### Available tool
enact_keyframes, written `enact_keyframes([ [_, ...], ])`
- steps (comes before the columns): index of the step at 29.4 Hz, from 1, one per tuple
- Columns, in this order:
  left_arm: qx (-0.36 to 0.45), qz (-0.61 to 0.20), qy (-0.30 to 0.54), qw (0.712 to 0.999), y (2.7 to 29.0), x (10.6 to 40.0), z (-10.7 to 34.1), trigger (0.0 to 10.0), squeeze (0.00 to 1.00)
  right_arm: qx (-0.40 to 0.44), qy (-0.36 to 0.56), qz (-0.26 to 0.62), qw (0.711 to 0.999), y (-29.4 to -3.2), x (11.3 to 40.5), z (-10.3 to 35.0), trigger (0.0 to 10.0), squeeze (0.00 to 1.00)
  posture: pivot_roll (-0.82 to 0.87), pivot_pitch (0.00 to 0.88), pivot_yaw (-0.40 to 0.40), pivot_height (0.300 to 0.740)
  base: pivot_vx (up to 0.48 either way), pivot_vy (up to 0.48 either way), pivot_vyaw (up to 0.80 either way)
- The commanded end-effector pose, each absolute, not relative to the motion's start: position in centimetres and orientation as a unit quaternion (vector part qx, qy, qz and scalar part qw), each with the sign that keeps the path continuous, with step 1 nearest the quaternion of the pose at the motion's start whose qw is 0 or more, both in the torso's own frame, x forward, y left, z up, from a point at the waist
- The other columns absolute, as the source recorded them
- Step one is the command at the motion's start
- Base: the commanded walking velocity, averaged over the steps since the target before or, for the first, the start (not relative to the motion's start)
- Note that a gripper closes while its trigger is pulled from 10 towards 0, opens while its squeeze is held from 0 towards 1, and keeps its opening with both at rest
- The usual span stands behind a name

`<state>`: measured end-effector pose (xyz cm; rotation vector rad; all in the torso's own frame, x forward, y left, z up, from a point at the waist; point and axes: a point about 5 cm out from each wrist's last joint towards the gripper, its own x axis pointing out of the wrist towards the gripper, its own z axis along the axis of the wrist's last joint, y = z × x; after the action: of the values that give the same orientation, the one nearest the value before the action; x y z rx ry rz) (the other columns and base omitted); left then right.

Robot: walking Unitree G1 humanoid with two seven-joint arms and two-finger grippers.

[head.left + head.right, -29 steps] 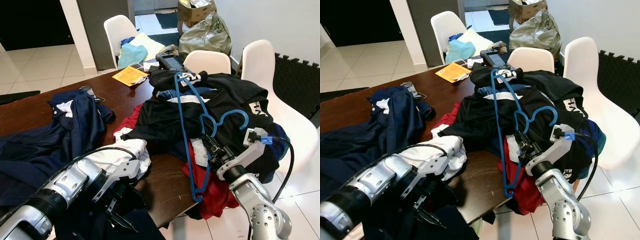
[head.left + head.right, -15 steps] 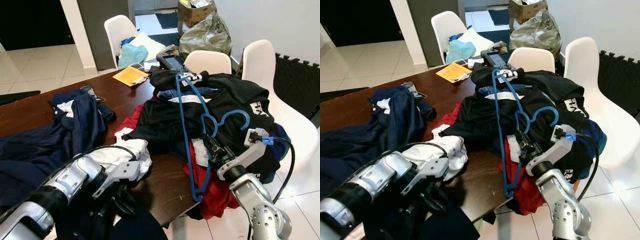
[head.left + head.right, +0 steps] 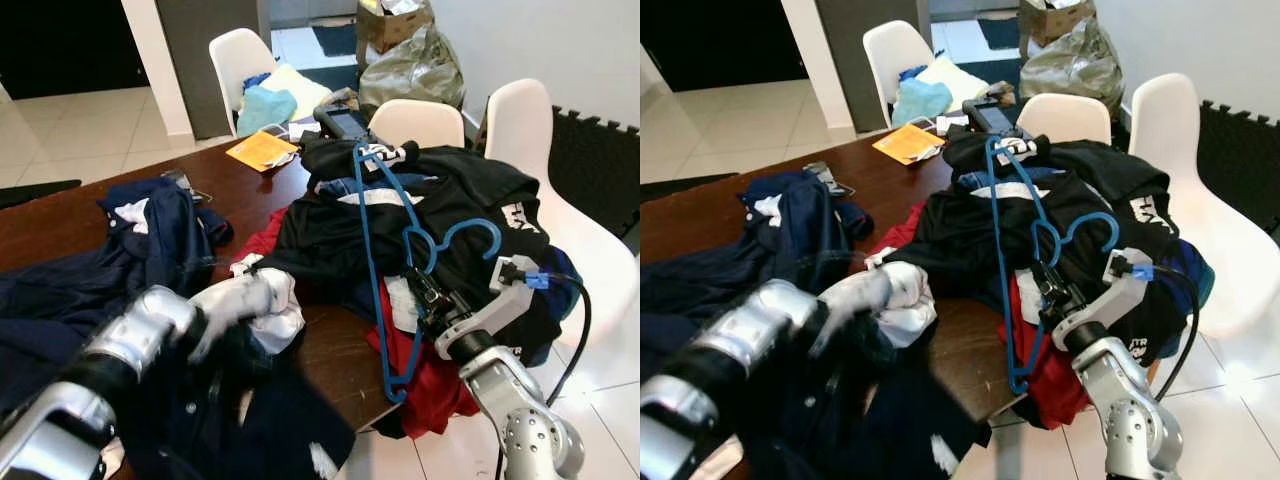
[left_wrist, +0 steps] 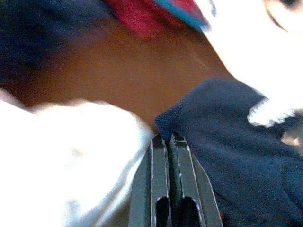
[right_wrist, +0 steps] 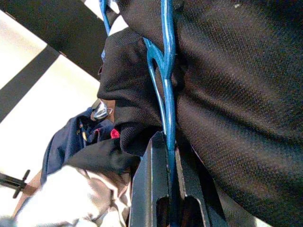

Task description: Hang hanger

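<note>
Hanger (image 3: 385,270), blue and thin, stood up off the heap of clothes, its hook (image 3: 470,232) curling just above the right gripper (image 3: 424,296). That gripper's two black fingers were pinched tight on the hanger's rod, as the right wrist view showed, with the black shirt (image 5: 236,85) pressed right beside them. No change there from a second before: same grip, same tilt, same spot over the table edge.

The action was on the other side. The left gripper (image 4: 169,142) had swept up and inward from its low spot near the table's front edge, blurred in the head views, and its fingers were clamped together on the rim of a navy garment (image 4: 236,156), dragging that dark cloth up with it. The white garment (image 3: 262,300) lay just beside it on the brown table (image 3: 335,365).

My read: the left arm was bringing a garment toward the waiting hanger, so the hanging itself was not yet begun.
</note>
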<state>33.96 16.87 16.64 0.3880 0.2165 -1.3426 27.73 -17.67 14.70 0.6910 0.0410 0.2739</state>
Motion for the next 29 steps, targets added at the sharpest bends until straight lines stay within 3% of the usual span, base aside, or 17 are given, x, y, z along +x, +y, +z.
enact_keyframes([
  [1, 0.172, -0.567, 0.067, 0.803, 19.1, 34.7, 18.8, 0.0, 0.00, 0.345, 0.040, 0.115, 0.931, -18.0, 27.7, 13.8, 10.0, 0.00, 0.00, 0.138, 0.050, 0.740, 0.000, 0.000, 0.00],
  [2, 0.171, -0.519, 0.025, 0.837, 21.1, 35.3, 21.4, 0.0, 0.00, 0.346, 0.040, 0.115, 0.930, -18.0, 27.7, 13.7, 10.0, 0.00, 0.00, 0.135, 0.049, 0.740, 0.000, 0.000, 0.00],
  [4, 0.171, -0.519, 0.025, 0.837, 21.1, 35.3, 21.4, 0.0, 0.00, 0.346, 0.040, 0.115, 0.930, -18.0, 27.7, 13.7, 10.0, 0.00, 0.00, 0.135, 0.049, 0.740, 0.000, 0.000, 0.00],
  [5, 0.175, -0.466, -0.015, 0.867, 23.3, 35.5, 24.1, 0.0, 0.00, 0.347, 0.041, 0.115, 0.930, -17.9, 27.8, 13.7, 10.0, 0.00, 0.02, 0.130, 0.046, 0.740, 0.000, 0.000, 0.00],
  [7, 0.175, -0.466, -0.015, 0.867, 23.3, 35.5, 24.1, 0.0, 0.00, 0.347, 0.041, 0.115, 0.930, -17.9, 27.8, 13.7, 10.0, 0.00, 0.02, 0.130, 0.046, 0.740, 0.000, 0.000, 0.00],
  [8, 0.183, -0.396, -0.060, 0.898, 26.4, 35.2, 27.3, 0.0, 0.00, 0.348, 0.042, 0.116, 0.929, -17.9, 27.9, 13.6, 10.0, 0.00, 0.03, 0.124, 0.042, 0.740, 0.000, 0.000, 0.00],
  [11, 0.183, -0.396, -0.060, 0.898, 26.4, 35.2, 27.3, 0.0, 0.00, 0.348, 0.042, 0.116, 0.929, -17.9, 27.9, 13.6, 10.0, 0.00, 0.03, 0.124, 0.042, 0.740, 0.000, 0.000, 0.00],
  [12, 0.200, -0.323, -0.098, 0.920, 29.7, 34.2, 30.4, 0.0, 0.00, 0.350, 0.044, 0.119, 0.928, -17.8, 28.0, 13.4, 10.0, 0.00, 0.06, 0.113, 0.035, 0.740, 0.000, 0.000, 0.00],
  [13, 0.200, -0.323, -0.098, 0.920, 29.7, 34.2, 30.4, 0.0, 0.00, 0.350, 0.044, 0.119, 0.928, -17.8, 28.0, 13.4, 10.0, 0.00, 0.06, 0.113, 0.035, 0.740, 0.000, 0.000, 0.00],
  [14, 0.223, -0.253, -0.129, 0.933, 32.5, 32.7, 33.2, 0.0, 0.00, 0.352, 0.046, 0.122, 0.927, -17.7, 28.2, 13.2, 10.0, 0.00, 0.08, 0.105, 0.028, 0.740, 0.000, 0.000, 0.00],
  [15, 0.223, -0.253, -0.129, 0.933, 32.5, 32.7, 33.2, 0.0, 0.00, 0.352, 0.046, 0.122, 0.927, -17.7, 28.2, 13.2, 10.0, 0.00, 0.08, 0.105, 0.028, 0.740, 0.000, 0.000, 0.00],
  [16, 0.242, -0.196, -0.153, 0.938, 34.4, 31.4, 35.2, 0.0, 0.00, 0.354, 0.048, 0.125, 0.926, -17.6, 28.3, 13.0, 10.0, 0.00, 0.09, 0.095, 0.018, 0.740, 0.000, 0.000, 0.00],
  [18, 0.242, -0.196, -0.153, 0.938, 34.4, 31.4, 35.2, 0.0, 0.00, 0.354, 0.048, 0.125, 0.926, -17.6, 28.3, 13.0, 10.0, 0.00, 0.09, 0.095, 0.018, 0.740, 0.000, 0.000, 0.00],
  [19, 0.254, -0.150, -0.174, 0.939, 35.7, 30.4, 36.7, 0.0, 0.00, 0.354, 0.051, 0.128, 0.925, -17.5, 28.3, 12.9, 10.0, 0.00, 0.09, 0.091, 0.012, 0.740, 0.000, 0.000, 0.00],
  [27, 0.244, -0.136, -0.206, 0.938, 36.1, 29.3, 38.2, 0.3, 0.00, 0.354, 0.053, 0.132, 0.924, -17.5, 28.4, 12.8, 10.0, 0.00, 0.10, 0.081, 0.002, 0.740, 0.000, 0.000, 0.00],
  [28, 0.219, -0.166, -0.233, 0.933, 35.4, 28.7, 39.1, 3.8, 0.00, 0.355, 0.055, 0.135, 0.924, -17.4, 28.6, 12.8, 10.0, 0.00, 0.11, 0.074, -0.005, 0.740, 0.000, 0.000, 0.00],
  [29, 0.219, -0.166, -0.233, 0.933, 35.4, 28.7, 39.1, 3.8, 0.00, 0.355, 0.055, 0.135, 0.924, -17.4, 28.6, 12.8, 10.0, 0.00, 0.11, 0.074, -0.005, 0.740, 0.000, 0.000, 0.00],
])
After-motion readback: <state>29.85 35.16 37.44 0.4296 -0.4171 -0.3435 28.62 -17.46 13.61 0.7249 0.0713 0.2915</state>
